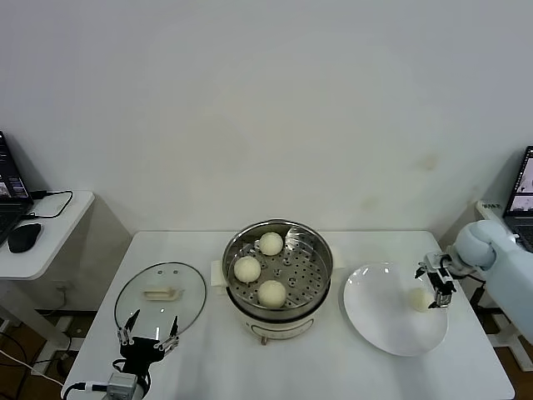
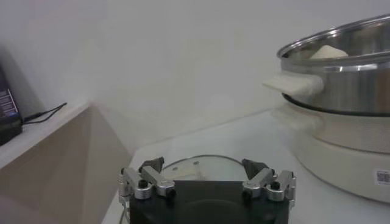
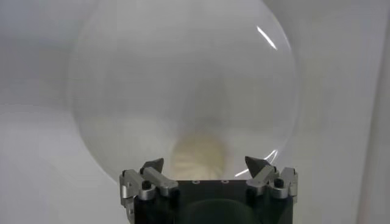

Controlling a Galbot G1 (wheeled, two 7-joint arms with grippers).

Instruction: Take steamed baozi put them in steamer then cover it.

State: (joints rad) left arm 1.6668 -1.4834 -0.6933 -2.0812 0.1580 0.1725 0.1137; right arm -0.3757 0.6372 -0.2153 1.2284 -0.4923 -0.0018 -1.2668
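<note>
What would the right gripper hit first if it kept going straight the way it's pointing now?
Most likely the last baozi on the white plate: the open right gripper points down at it, fingers on either side. Depth is unclear, so the remaining gap can't be judged.

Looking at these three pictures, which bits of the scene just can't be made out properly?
- Last baozi on the plate: head view, partly hidden by the right gripper; right wrist view, a soft blur.
- Steamer contents: left wrist view, its wall hides all but one bun top.
- Glass lid: left wrist view, mostly hidden behind the left gripper.
- Laptops: head view, cut off by both side edges.
</note>
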